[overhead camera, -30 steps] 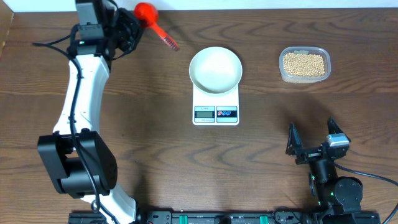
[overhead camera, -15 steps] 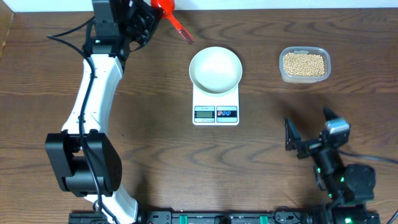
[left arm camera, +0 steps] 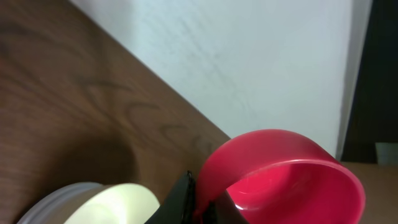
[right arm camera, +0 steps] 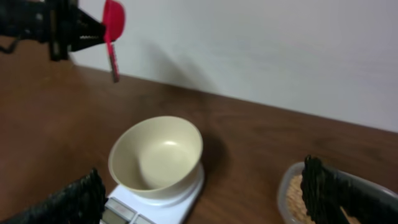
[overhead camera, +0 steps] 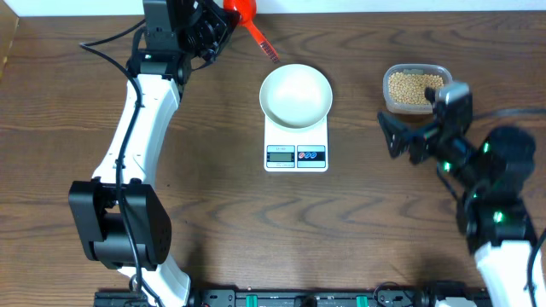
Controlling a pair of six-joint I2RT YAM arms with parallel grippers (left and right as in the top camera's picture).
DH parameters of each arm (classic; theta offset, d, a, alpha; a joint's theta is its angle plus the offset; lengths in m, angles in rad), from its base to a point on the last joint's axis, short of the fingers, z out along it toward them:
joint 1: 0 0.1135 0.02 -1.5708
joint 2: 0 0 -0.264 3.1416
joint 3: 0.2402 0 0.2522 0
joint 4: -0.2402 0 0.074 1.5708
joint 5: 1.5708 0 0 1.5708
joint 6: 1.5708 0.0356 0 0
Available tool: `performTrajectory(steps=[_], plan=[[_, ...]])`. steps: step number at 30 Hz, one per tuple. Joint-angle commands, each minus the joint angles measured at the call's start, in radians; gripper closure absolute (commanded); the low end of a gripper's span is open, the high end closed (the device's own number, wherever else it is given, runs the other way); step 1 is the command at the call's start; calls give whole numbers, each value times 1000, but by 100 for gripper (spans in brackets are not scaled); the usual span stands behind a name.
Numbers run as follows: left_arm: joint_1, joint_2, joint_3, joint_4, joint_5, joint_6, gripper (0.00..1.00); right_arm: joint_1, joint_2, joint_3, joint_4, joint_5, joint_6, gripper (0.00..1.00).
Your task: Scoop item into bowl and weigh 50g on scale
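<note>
The empty white bowl stands on the white scale at the table's middle. My left gripper is shut on the red scoop and holds it in the air, above and to the left of the bowl, near the back edge. The scoop's empty head shows at the lower right of the left wrist view, with the bowl at the lower left. The tan beans lie in a clear tub at the right. My right gripper is open and empty, just in front of the tub. Its view shows the bowl, the scoop and the beans.
The clear plastic tub sits right of the scale, close behind my right gripper. A white wall runs along the table's back edge. Brown wood table lies in front of the scale.
My left arm has carried the scoop to the right, nearer the bowl. My right arm has lifted from the front edge and moved back, up to the tub.
</note>
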Motion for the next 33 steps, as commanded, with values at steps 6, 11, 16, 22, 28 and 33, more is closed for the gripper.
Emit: performTrajectory(steps=[6, 11, 16, 22, 28, 33], plan=[[-18, -24, 18, 48, 26, -6, 93, -44, 310, 430, -242, -298, -40, 1], [-58, -24, 18, 48, 25, -100, 93, -37, 455, 643, -411, -373, -55, 1], [-97, -24, 18, 53, 24, -226, 93, 19, 577, 794, -480, -372, -55, 1], [-103, -24, 18, 60, 24, -389, 93, 105, 660, 817, -437, -369, -107, 1], [-103, -24, 18, 63, 25, -451, 93, 129, 700, 816, -420, -359, -57, 1], [-103, -24, 18, 62, 26, -545, 93, 141, 703, 816, -343, -375, 64, 1]])
